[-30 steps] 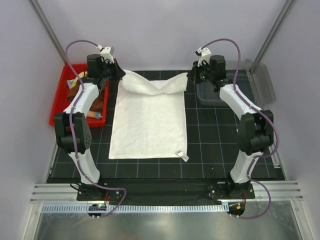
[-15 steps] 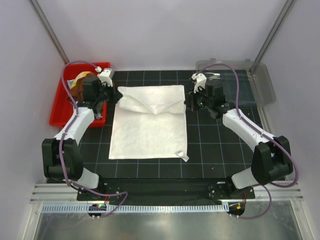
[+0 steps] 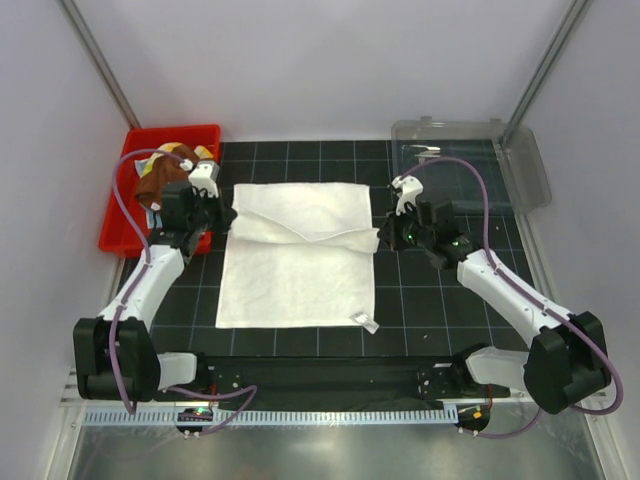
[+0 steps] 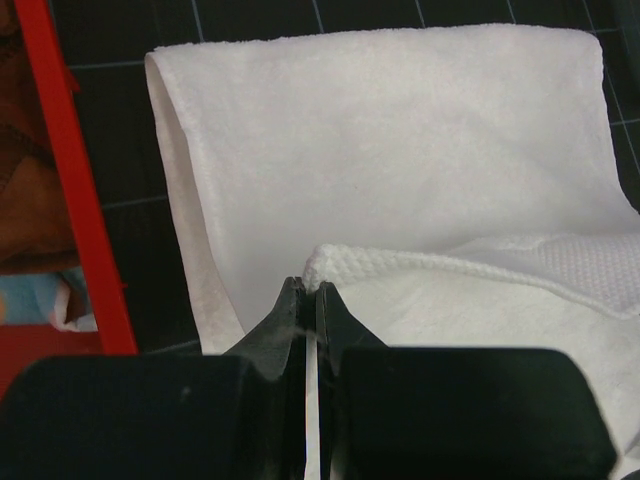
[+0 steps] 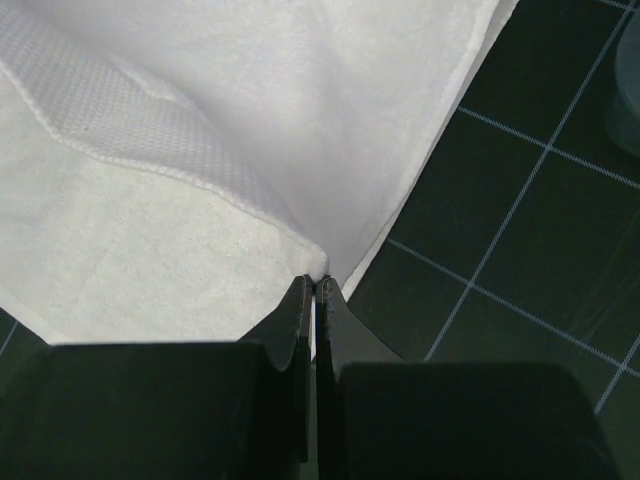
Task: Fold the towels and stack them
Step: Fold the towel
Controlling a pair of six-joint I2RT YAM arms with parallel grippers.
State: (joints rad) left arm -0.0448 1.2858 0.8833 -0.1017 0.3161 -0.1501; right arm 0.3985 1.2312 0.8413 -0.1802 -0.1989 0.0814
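The white towel (image 3: 295, 275) lies spread on the black gridded bench (image 3: 430, 300), between the two arms. Its far part is folded over toward the near side, so a doubled band covers the far end. The left end effector (image 3: 222, 213) is clenched on the left corner of the folded-over hem; the left wrist view shows the corded edge pinched between its tips. The right end effector (image 3: 386, 237) is clenched on the right corner of the same hem, at the towel's right edge. The hem sags a little between the two grips. A small tag (image 3: 368, 320) sticks out at the near right corner. A brown towel (image 3: 153, 182) and a yellow towel (image 3: 180, 153) lie bunched in the red bin (image 3: 118, 225) at far left. A clear box (image 3: 465, 175) stands at far right.
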